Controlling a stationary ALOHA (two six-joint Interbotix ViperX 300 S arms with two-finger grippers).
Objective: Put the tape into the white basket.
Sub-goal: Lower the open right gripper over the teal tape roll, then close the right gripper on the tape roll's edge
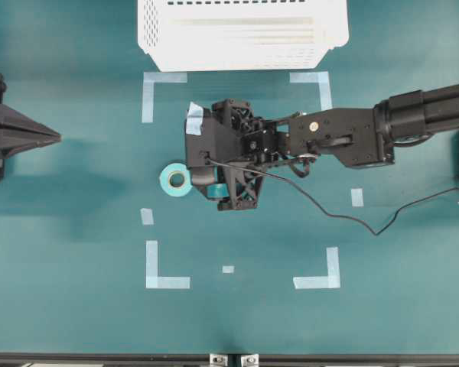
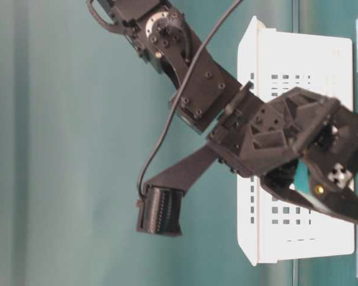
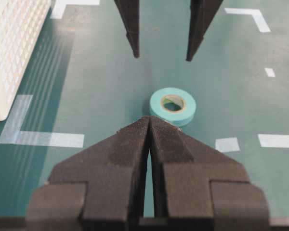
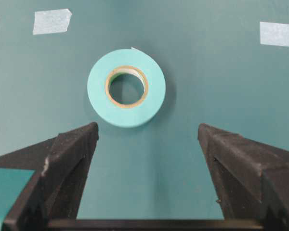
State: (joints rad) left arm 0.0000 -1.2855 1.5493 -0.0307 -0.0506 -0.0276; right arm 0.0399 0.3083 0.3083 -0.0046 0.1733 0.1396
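Note:
The tape point(image 4: 126, 87), a small teal-green roll with a tan core, lies flat on the green table point(image 1: 76, 252). In the overhead view the tape point(image 1: 176, 180) sits inside the marked square. My right gripper point(image 4: 148, 130) is open, its fingertips just short of the roll and wider apart than it, touching nothing. Seen from overhead, the right gripper point(image 1: 195, 159) hangs right beside the roll. My left gripper point(image 3: 149, 119) is shut and empty, far off at the left edge point(image 1: 55, 138), pointing at the tape point(image 3: 172, 106). The white basket point(image 1: 241, 46) stands at the far edge.
Pale-blue L-shaped corner marks point(image 1: 164, 271) and small tape strips point(image 1: 147, 216) lie flat on the table. A black cable point(image 1: 344, 218) trails from the right arm across the table. The basket point(image 3: 9, 53) stands to the left in the left wrist view.

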